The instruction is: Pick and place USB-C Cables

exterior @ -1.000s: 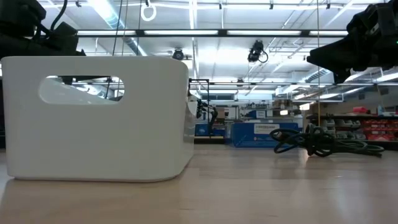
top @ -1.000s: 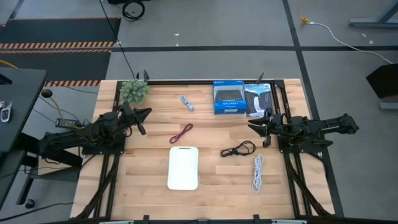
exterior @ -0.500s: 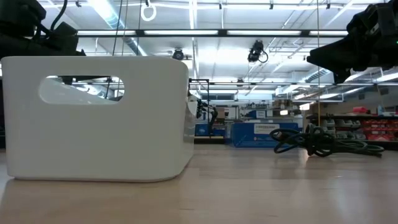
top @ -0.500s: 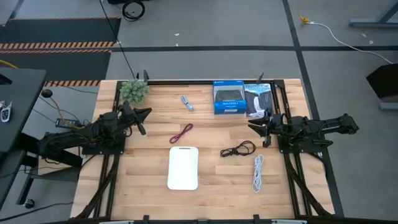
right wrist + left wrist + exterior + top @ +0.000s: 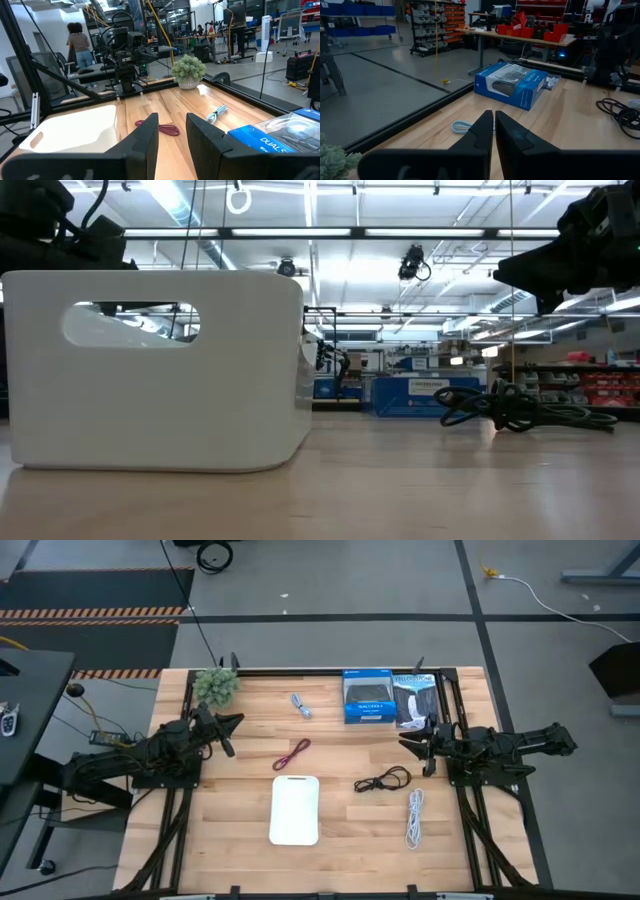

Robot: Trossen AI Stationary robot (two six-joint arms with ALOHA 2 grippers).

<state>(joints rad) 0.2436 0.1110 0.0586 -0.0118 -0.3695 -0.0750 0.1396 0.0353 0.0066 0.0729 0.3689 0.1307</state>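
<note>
Four coiled cables lie flat on the wooden table: light blue-grey (image 5: pixel 301 705) near the far edge, maroon (image 5: pixel 292 753) in the middle, black (image 5: pixel 384 780) to its right, white (image 5: pixel 414 817) near the right front. The white tray (image 5: pixel 295 808) stands at the front centre. My left gripper (image 5: pixel 232 725) hovers shut over the table's left side, pointing right; in its wrist view (image 5: pixel 493 120) the blue-grey cable (image 5: pixel 462 127) lies ahead. My right gripper (image 5: pixel 408 743) hovers open at the right side, pointing left; its wrist view (image 5: pixel 172 125) shows the maroon cable (image 5: pixel 165 129) and the tray (image 5: pixel 75 130).
A blue retail box (image 5: pixel 367 697) and a black one (image 5: pixel 415 700) sit at the far edge, and a small green plant (image 5: pixel 216 685) at the far left corner. Bare wood lies between the cables. A person (image 5: pixel 77 45) stands in the room beyond the table.
</note>
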